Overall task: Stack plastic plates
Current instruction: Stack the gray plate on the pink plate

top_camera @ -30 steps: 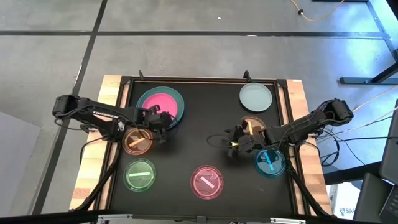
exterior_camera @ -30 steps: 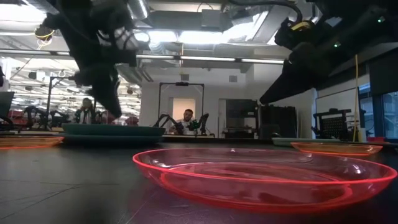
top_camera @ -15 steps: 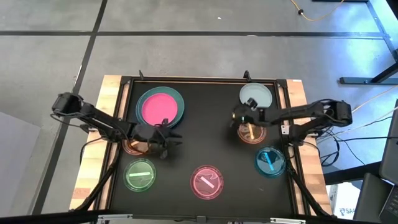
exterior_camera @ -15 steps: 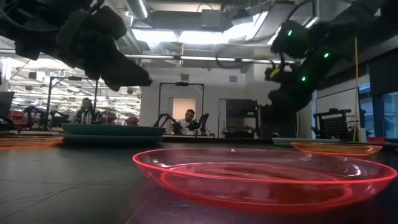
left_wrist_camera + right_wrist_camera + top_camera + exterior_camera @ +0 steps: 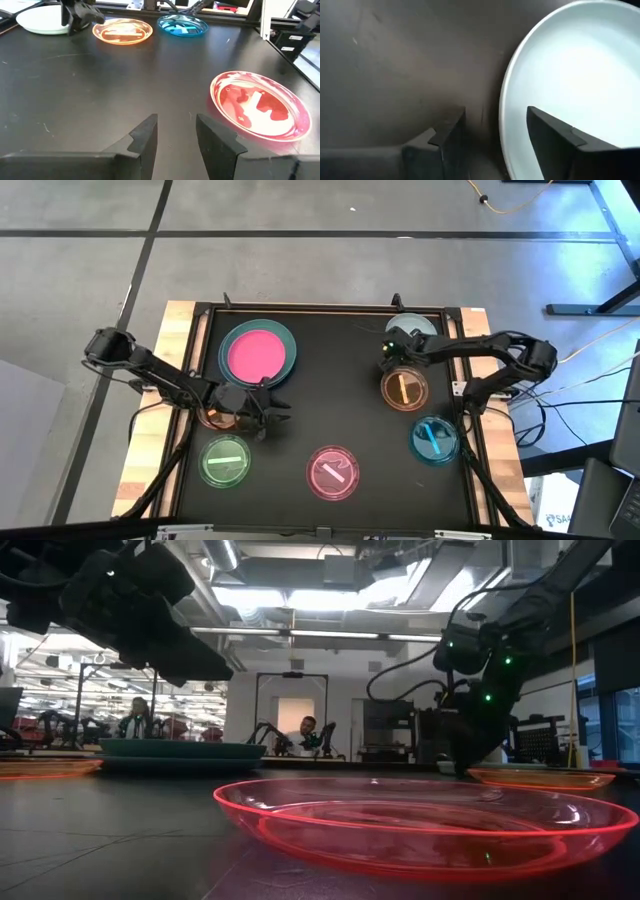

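The opaque pink plate (image 5: 257,351) lies in the teal plate (image 5: 286,338) at the far left. The pale mint plate (image 5: 419,328) sits far right, with the translucent orange (image 5: 404,389) and blue (image 5: 435,438) plates nearer. The translucent green (image 5: 226,461) and pink (image 5: 332,472) plates lie at the near side. The brown plate (image 5: 212,418) is mostly hidden under my left arm. My left gripper (image 5: 265,411) hovers open just right of it, over bare table (image 5: 172,130). My right gripper (image 5: 392,352) is open at the mint plate's left rim (image 5: 504,115). My right gripper (image 5: 495,127) comes from above, with one finger (image 5: 555,135) over the inside of the mint plate and the other (image 5: 445,132) outside its rim over the table. I cannot tell whether either finger touches the plate, which lies flat on the table.
A black mat covers the table, with a raised frame (image 5: 320,309) along its edges and wooden boards (image 5: 178,330) at the sides. Bare mat lies in the middle (image 5: 335,395) between the plates. People sit far behind the table (image 5: 303,732).
My right gripper has swung from beside the orange and blue plates toward the far edge and come down at the mint plate's left rim. My left gripper has moved from the pink-and-teal stack slightly toward the near edge, to just right of the brown plate.
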Tool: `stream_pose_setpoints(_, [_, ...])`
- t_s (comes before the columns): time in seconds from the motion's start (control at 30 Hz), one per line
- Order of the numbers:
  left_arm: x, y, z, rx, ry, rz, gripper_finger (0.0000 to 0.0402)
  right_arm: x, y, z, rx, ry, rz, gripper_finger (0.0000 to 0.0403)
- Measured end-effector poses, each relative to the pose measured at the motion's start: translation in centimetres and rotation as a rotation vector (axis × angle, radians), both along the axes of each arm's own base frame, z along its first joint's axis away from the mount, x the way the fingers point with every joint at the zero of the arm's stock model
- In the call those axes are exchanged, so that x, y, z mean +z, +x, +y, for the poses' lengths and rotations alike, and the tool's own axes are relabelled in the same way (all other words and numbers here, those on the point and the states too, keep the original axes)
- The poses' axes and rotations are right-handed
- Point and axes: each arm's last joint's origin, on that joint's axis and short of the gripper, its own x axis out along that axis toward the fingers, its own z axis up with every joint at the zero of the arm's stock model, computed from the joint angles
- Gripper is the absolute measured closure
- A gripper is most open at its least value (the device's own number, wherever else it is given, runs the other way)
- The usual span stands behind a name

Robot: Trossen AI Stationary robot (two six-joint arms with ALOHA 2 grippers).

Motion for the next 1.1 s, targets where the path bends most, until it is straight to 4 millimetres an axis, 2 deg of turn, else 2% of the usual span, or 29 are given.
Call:
stream_pose_setpoints(0.1, [0.0, 0.0, -0.1, 0.002, 0.004, 0.001, 0.0273, -0.5, 0.1, -0.1, 0.004, -0.013, 0.033, 0.0229])
stream_pose_setpoints(0.23, [-0.2, -0.1, -0.1, 0.007, -0.006, 0.019, 0.0273, -1.0, 0.2, -0.4, 0.006, -0.011, 0.044, 0.0285])
stream_pose_setpoints(0.5, [0.0, -0.3, -0.1, 0.017, -0.028, 0.032, 0.0273, -0.6, 1.0, 0.1, 0.112, -0.051, 0.057, 0.0395])
stream_pose_setpoints(0.77, [1.3, -1.0, -0.1, 0.077, 0.025, 0.204, 0.0273, 2.6, 5.4, 2.5, 0.318, -0.140, -0.049, 0.0399])
stream_pose_setpoints(0.9, [2.4, -1.7, 0.1, 0.123, 0.062, 0.271, 0.0273, 4.4, 7.6, 4.0, 0.464, -0.169, -0.202, 0.0398])
stream_pose_setpoints(1.1, [5.1, -2.9, 0.5, 0.127, 0.077, 0.241, 0.0273, 6.0, 10.3, 6.2, 0.683, -0.216, -0.494, 0.0400])
